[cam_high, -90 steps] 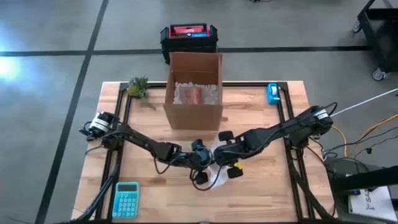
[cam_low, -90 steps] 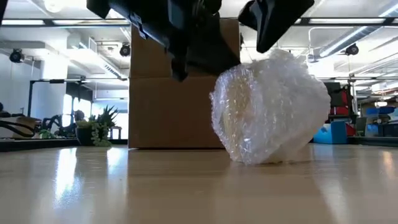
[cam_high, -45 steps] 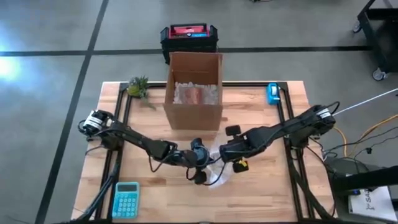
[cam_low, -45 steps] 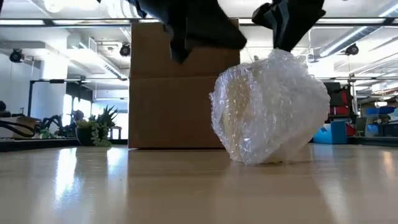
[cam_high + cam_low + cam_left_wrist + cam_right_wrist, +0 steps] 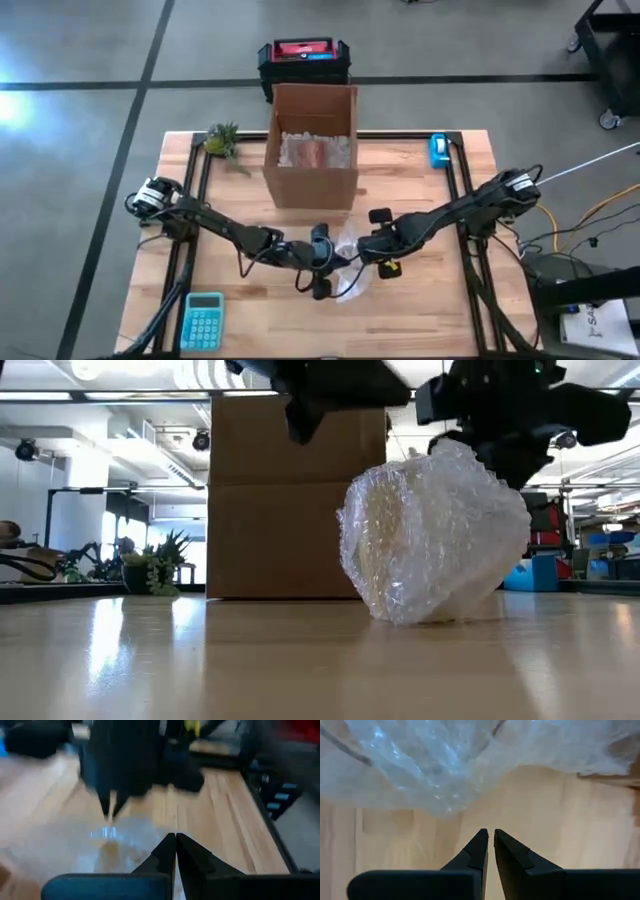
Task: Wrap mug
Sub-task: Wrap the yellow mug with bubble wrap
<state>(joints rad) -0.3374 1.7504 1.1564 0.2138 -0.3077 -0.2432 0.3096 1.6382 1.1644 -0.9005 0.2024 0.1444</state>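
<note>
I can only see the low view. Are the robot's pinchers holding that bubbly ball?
Observer: No. Its wrist view shows the right gripper shut on nothing, fingertips just short of the wrapped bundle.
Operator: What about the other one?
Observer: The left gripper is shut and empty as well, pointing at the wrap.
Operator: What's inside the big box?
Observer: From above, the cardboard box is open and holds bubble wrap.

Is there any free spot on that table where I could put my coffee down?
Bare wood lies right of the bubble-wrapped mug, toward the table's front right corner, and between the calculator and mug. Crowded: both arms meet at the mug before the cardboard box.
</note>
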